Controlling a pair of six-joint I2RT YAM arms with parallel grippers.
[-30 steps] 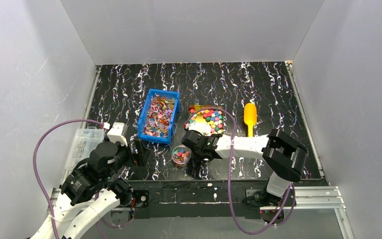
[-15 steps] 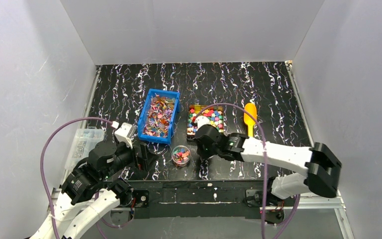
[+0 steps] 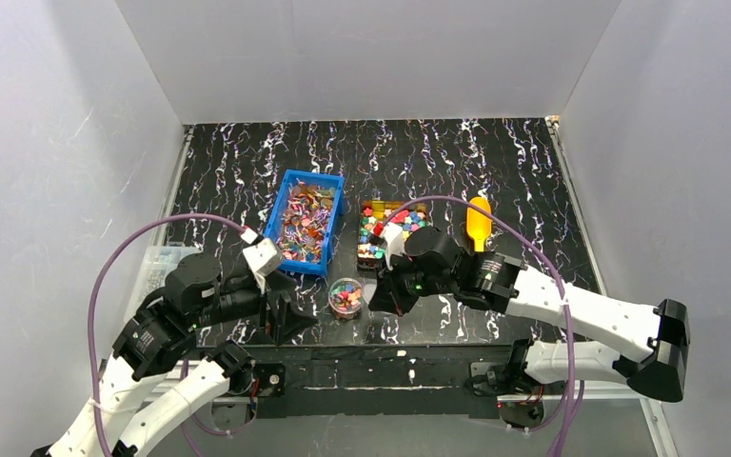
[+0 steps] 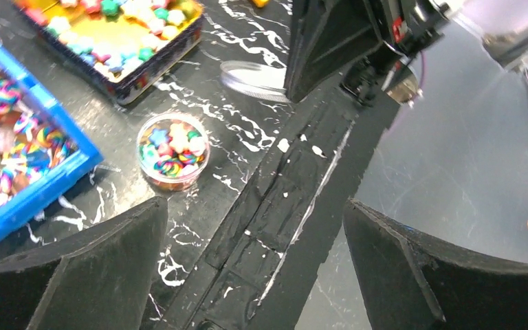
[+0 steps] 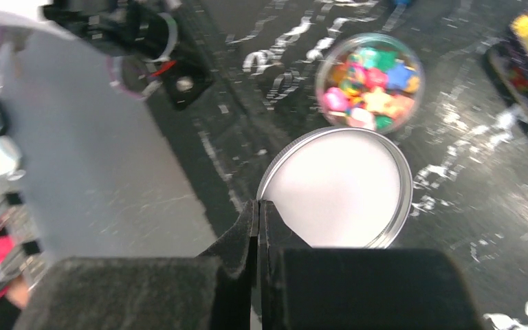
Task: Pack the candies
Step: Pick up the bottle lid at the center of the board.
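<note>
Chunky stars and swirled multicoloured candies (image 4: 173,146) fill a small clear round jar (image 4: 172,184) on the marbled black table (image 3: 495,162). Beside it, the right gripper (image 5: 258,213) pinches a metal-rimmed lid (image 5: 340,189) by its edge. The left gripper (image 4: 253,205) gapes wide, empty.

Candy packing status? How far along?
Done: the small jar is full of mixed candies, open on top. In hand: the right gripper is shut on the rim of the round lid, held near the jar, not on it. The left gripper is open and empty. Left: seat the lid on the jar.
</note>
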